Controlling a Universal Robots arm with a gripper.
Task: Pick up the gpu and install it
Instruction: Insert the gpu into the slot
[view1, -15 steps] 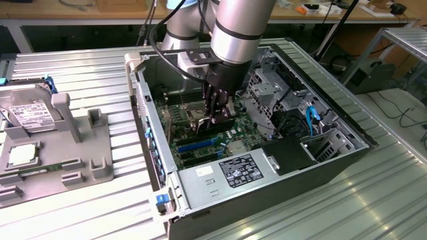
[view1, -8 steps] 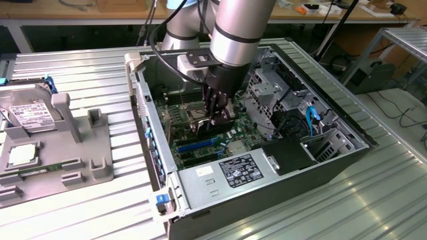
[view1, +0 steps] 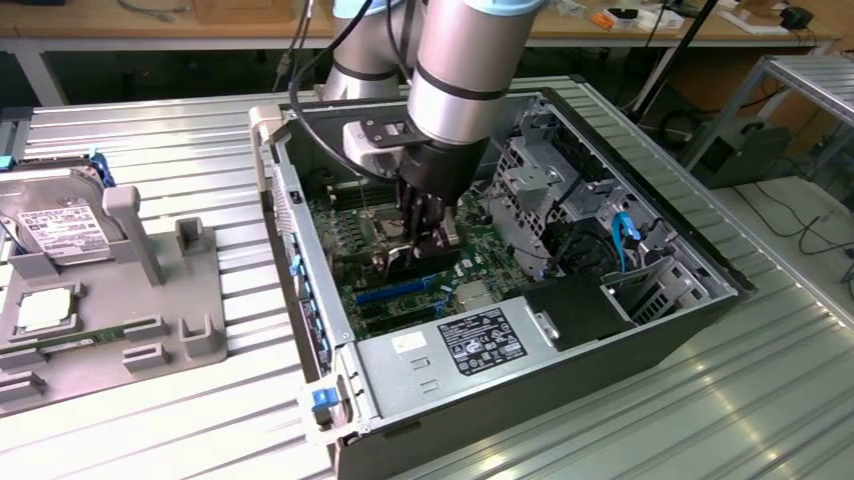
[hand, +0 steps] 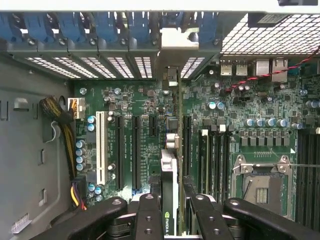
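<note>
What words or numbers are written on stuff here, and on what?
Only one word reads clearly enough to quote.
gpu: a small green logo, letters "NVIDIA".
power supply label: black print, too small.
hard drive label: print too small.
motherboard: white markings, blurred.

Matt black against glossy green on my remote feed.
I see the gripper in matt black, the gpu edged in shiny metal, the motherboard glossy green, the case dull grey sheet metal, the table ribbed bright aluminium.
</note>
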